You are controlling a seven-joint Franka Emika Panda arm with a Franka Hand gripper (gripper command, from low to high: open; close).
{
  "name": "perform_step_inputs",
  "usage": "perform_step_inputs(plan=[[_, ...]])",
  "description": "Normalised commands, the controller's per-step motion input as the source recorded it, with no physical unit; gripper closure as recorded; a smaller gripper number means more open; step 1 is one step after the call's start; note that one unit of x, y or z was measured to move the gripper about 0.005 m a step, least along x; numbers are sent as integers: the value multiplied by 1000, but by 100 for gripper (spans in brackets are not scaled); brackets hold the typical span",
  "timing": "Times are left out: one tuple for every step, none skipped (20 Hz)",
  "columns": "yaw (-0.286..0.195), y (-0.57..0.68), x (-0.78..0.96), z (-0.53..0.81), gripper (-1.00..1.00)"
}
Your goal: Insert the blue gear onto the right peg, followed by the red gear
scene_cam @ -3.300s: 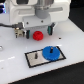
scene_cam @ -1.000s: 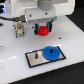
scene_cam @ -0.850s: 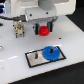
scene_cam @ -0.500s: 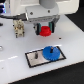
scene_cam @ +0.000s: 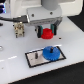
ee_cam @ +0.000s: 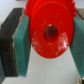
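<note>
Red gear (scene_cam: pixel 47 33): clamped in gripper (scene_cam: pixel 47 33).
Blue gear (scene_cam: pixel 51 52): seated on base (scene_cam: pixel 35 58).
Advice: centre hub bore over blue gear's peg, lower straight, release once seated.

Surface: white glossy table (scene_cam: pixel 12 62), evenly lit, faint reflections. Backdrop: black, along the exterior view's right side.

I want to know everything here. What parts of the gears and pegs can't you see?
- Peg under the blue gear: exterior view, covered by the gear.
- Red gear teeth: exterior view, too blurry; wrist view, cut off by the edge.
- Gripper fingertips: exterior view, partly behind the red gear.
</note>
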Motion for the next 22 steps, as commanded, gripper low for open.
perform_step_inputs(plan=[[0,-101,582,37,100],[0,-96,569,33,100],[0,-90,542,-2,100],[0,-61,538,8,100],[0,-36,517,4,100],[0,-16,505,15,100],[0,-5,505,70,100],[0,-5,519,88,100],[0,10,478,42,100],[0,3,460,2,100],[0,14,438,-9,100],[0,20,448,-6,100],[0,13,463,-4,100],[0,26,443,-3,100],[0,38,418,-12,100],[0,46,419,-5,100],[0,0,66,0,100],[0,0,200,51,100],[0,54,263,126,100],[0,103,300,223,100],[0,120,337,269,100],[0,80,363,314,100]])
